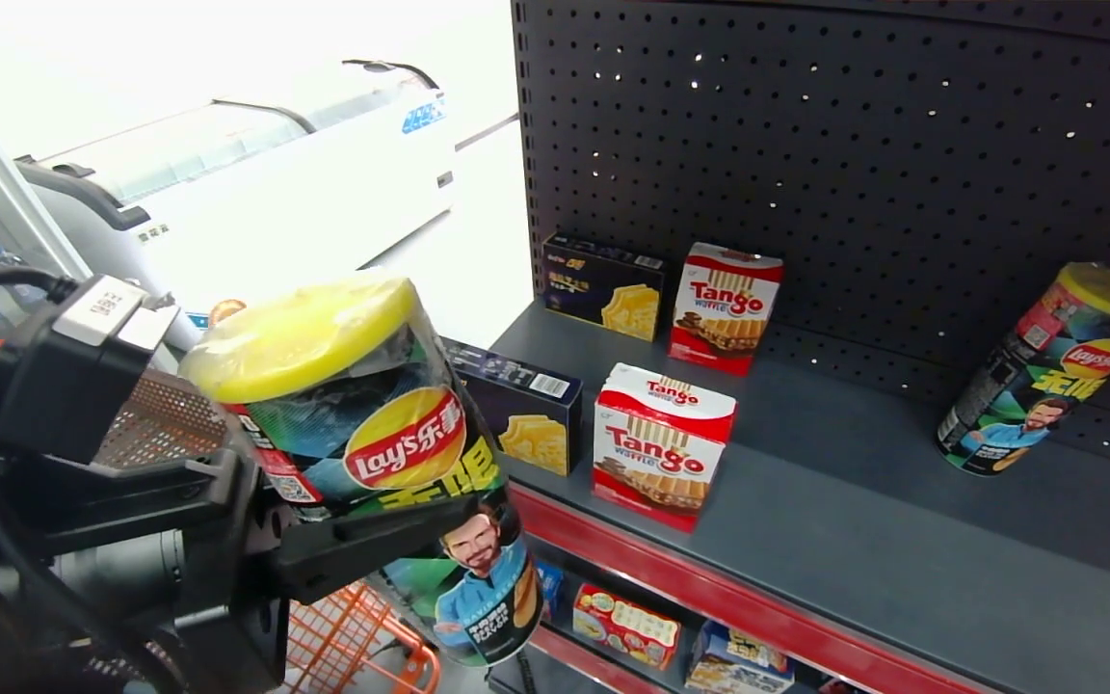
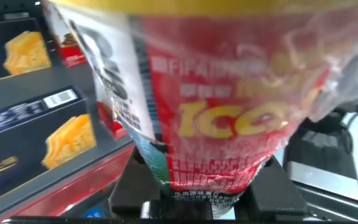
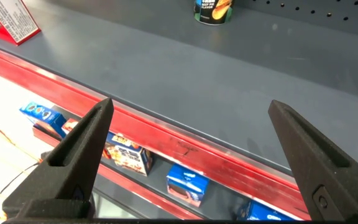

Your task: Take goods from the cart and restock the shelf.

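My left gripper (image 1: 324, 525) is shut on a tall chips can (image 1: 372, 453) with a yellow lid, held tilted in the air left of the shelf's front edge. The left wrist view sees the same can (image 2: 229, 112) close up between the fingers. A second chips can (image 1: 1046, 371) stands upright in front of the pegboard at the shelf's right. My right gripper (image 3: 197, 162) is open, its fingers hanging over the shelf's red front edge (image 3: 185, 140), with nothing between them.
On the grey shelf (image 1: 854, 501) stand two red-and-white wafer boxes (image 1: 661, 443) and two dark boxes (image 1: 516, 405). An orange cart (image 1: 362, 627) is below the left gripper. Lower shelves hold small boxes (image 3: 185, 183). Bare shelf lies between the wafer boxes and the standing can.
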Controlling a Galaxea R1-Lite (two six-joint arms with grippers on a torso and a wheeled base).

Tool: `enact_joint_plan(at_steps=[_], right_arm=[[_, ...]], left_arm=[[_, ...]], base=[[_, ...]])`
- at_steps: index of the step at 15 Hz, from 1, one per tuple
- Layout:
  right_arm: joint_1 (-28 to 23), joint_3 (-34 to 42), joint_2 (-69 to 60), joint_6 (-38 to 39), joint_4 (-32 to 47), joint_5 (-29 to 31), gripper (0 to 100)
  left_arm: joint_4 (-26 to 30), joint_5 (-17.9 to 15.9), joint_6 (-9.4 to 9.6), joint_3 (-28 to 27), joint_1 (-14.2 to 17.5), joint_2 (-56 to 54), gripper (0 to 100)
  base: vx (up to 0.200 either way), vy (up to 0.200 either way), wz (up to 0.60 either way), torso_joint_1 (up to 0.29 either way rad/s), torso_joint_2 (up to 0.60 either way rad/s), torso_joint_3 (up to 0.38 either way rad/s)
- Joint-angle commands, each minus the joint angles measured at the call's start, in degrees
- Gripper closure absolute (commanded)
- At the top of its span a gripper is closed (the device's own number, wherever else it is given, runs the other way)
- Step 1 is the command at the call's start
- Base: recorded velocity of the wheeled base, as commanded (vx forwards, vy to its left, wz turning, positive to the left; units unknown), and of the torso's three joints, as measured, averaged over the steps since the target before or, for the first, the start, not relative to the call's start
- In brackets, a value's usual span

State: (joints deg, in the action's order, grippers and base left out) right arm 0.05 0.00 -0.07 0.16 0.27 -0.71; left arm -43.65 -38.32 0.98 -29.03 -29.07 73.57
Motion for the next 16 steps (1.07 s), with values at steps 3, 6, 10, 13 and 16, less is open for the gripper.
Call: enact_joint_plan(at_steps=[3, 6, 10, 13, 16], right_arm=[[0.0, 0.0, 0.1, 0.0, 0.0, 0.0, 0], [0.0, 0.0, 0.1, 0.0, 0.0, -0.1, 0], [0.0, 0.0, 0.1, 0.0, 0.0, 0.0, 0], [0.0, 0.0, 0.1, 0.0, 0.0, -0.1, 0], [0.0, 0.0, 0.1, 0.0, 0.0, -0.1, 0]], left_arm=[[0.0, -0.3, -0.01, -0.1, -1.8, 0.0, 100], [0.0, -0.2, -0.01, 0.0, -2.0, 0.0, 100], [0.0, -0.3, -0.01, 0.0, -2.0, 0.0, 100], [0.0, -0.3, -0.01, 0.0, -2.0, -0.1, 100], [0.0, -0.2, -0.01, 0.0, -2.0, -0.1, 100]], base=[[0.0, 0.0, 0.0, 0.0, 0.0, 0.0], [0.0, 0.0, -0.4, 0.0, 0.0, 0.002], [0.0, 0.0, -0.6, 0.004, 0.0, 0.006], [0.0, 0.0, -0.6, 0.001, 0.0, 0.005], [0.0, 0.0, -0.6, 0.001, 0.0, 0.002]])
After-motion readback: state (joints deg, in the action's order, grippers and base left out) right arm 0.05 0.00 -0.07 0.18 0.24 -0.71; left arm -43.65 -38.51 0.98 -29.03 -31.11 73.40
